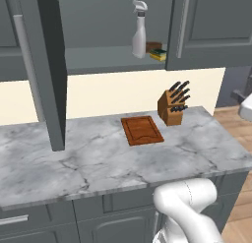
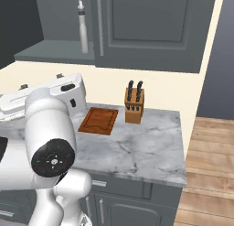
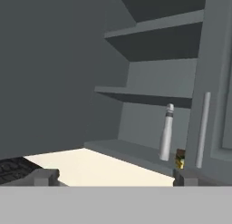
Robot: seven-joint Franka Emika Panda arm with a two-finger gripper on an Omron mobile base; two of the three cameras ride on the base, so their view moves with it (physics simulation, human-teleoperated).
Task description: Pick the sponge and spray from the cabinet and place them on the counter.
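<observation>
Nearest the base, the white arm is folded up over the front edge of the counter, its hand raised toward the wall. The gripper points up into the open cabinet, finger tips wide apart with nothing between them, and well short of the shelf.

On the counter there's a brown cutting board around the middle, and a knife block at the back, toward the right end. Neither belongs to the job.

Up on the cabinet's lowest shelf, the spray stands upright toward the right side, near the front edge. Just beside it, further right, sits the sponge, yellow with its green layer on top, tucked close to the closed right door. A small brown box sits right behind the sponge.

Here's the risk: that bottle is tall and slim, so a nudge from a finger on the way in could tip it, maybe onto the sponge or off the shelf. The sponge sits tight between bottle and door, so reaching for it first could clip either one. The open left door hangs out over the counter, and a wide swing could catch it.

In the hand view the sponge is just a sliver beside the closed door's edge. In the right base view the closed door hides it, and whether sponge and box touch is hard to say from here.
</observation>
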